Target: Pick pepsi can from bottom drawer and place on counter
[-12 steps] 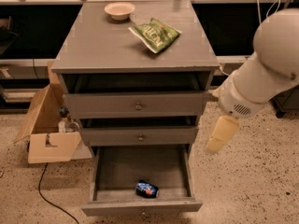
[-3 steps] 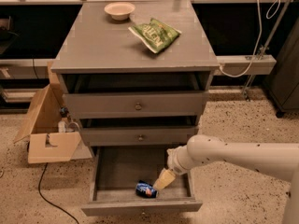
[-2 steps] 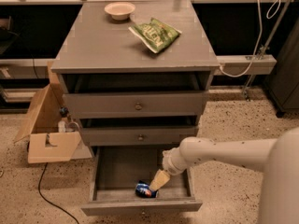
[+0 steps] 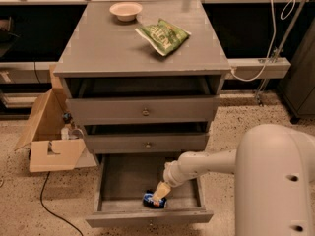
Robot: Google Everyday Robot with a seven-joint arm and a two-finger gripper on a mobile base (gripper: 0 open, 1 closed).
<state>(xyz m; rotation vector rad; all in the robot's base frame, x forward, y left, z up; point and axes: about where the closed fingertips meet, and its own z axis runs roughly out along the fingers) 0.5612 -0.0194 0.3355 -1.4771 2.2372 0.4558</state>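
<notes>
speckled floor, grey three-drawer desk (image 4: 123,43); bottom drawer (image 4: 147,216) pulled out. pepsi can (image 4: 151,201) inside, near drawer front, apparently on its side. gripper (image 4: 161,191) right over can, contact unclear; apart or together: cannot tell. risk: nudged can rolls away, or round side slips from grasp. versus 0.7 s earlier: gripper closer to can, can unmoved.

Blue pepsi can (image 4: 149,200) — in bottom drawer (image 4: 123,181), at gripper (image 4: 161,191).
</notes>
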